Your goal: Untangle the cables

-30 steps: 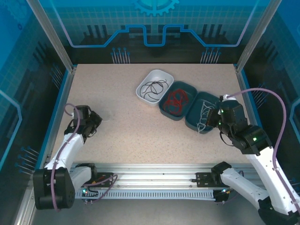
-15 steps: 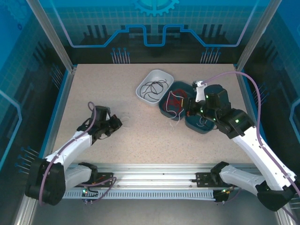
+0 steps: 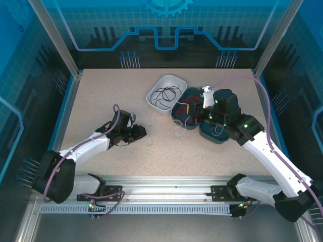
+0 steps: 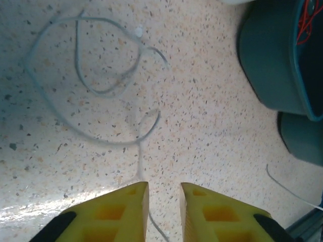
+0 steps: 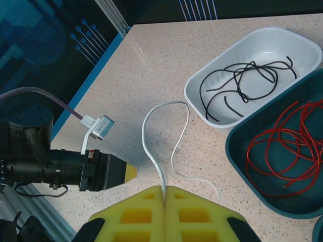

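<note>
Our right gripper (image 5: 164, 190) is clamped tight on a white cable (image 5: 145, 126), which loops out over the table (image 5: 151, 60) near the white tray (image 5: 303, 38). Our left gripper (image 4: 163, 190) stands slightly parted with nothing gripped, low over loops of white cable lying on the table. We see black cables (image 5: 242, 80) in the white tray and red cables (image 5: 282, 151) in the teal tray (image 5: 234, 146) just beside it
</note>
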Robot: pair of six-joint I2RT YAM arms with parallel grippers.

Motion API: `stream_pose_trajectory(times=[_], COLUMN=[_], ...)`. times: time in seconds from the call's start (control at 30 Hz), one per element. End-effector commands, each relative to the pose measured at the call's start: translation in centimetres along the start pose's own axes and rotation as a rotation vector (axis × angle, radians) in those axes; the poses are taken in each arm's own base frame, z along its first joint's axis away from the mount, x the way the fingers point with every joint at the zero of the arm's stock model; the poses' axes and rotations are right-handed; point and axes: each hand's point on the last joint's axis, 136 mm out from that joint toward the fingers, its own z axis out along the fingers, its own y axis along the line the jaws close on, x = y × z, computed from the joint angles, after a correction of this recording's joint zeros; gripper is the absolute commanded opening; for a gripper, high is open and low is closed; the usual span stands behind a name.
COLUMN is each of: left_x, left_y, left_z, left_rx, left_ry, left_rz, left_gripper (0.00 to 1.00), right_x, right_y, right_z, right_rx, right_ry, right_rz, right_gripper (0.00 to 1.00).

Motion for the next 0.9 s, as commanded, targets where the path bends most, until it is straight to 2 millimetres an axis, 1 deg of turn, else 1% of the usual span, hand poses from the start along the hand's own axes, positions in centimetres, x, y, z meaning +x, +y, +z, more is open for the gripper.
stream_pose_trajectory(times=[0.0,0.07,0.13,0.2,0.3,0.37,0.47,0.57,0.63,0.73,0.77,0.8,0.87], left_x=[-0.8,-1.1,-1.4,-1.8,-2.1,-2.3,-2.0,-1.2,-0.7,-0.2,-0.1,0.0,0.4], left_y=[-1.8,-2.1,-2.5,-3.3,-5.4,-7.2,-9.8,-11.8,-12.7,-13.6,-13.8,-14.1,-14.6], left_z=[-0.6,-1.1,-1.5,-1.9,-2.5,-2.9,-3.0,-2.9,-2.9,-3.1,-3.3,-3.6,-4.2], left_rx=[0.054,0.059,0.069,0.101,0.201,0.288,0.408,0.480,0.523,0.579,0.598,0.624,0.685], left_ry=[-0.025,-0.044,-0.063,-0.085,-0.101,-0.093,-0.069,-0.058,-0.056,-0.067,-0.071,-0.077,-0.094], left_rz=[0.036,0.045,0.060,0.079,0.101,0.103,0.120,0.188,0.232,0.284,0.297,0.314,0.357], left_gripper=[0.40,0.48,0.51,0.53,0.55,0.57,0.58,0.58,0.58,0.57,0.56,0.52,0.51], right_x=[-0.2,-0.3,-0.4,-0.6,-0.8,-1.0,-1.4,-1.7,-2.1,-2.5,-2.6,-2.8,-3.0], right_y=[1.1,1.3,1.5,2.0,2.5,3.0,3.4,3.7,4.0,4.6,4.8,5.0,5.3], right_z=[0.3,0.3,0.2,0.2,0.2,0.2,0.2,0.1,-0.2,-0.7,-0.9,-1.0,-1.2], right_rx=[-0.049,-0.057,-0.072,-0.094,-0.122,-0.147,-0.173,-0.191,-0.213,-0.250,-0.259,-0.270,-0.292], right_ry=[-0.012,-0.018,-0.023,-0.029,-0.037,-0.046,-0.061,-0.083,-0.105,-0.128,-0.131,-0.134,-0.136], right_rz=[-0.023,-0.027,-0.029,-0.034,-0.039,-0.045,-0.037,-0.014,0.004,0.032,0.043,0.053,0.073], right_gripper=[0.00,0.00,0.00,0.00,0.00,0.00,0.00,0.00,0.00,0.00,0.00,0.00,0.00])
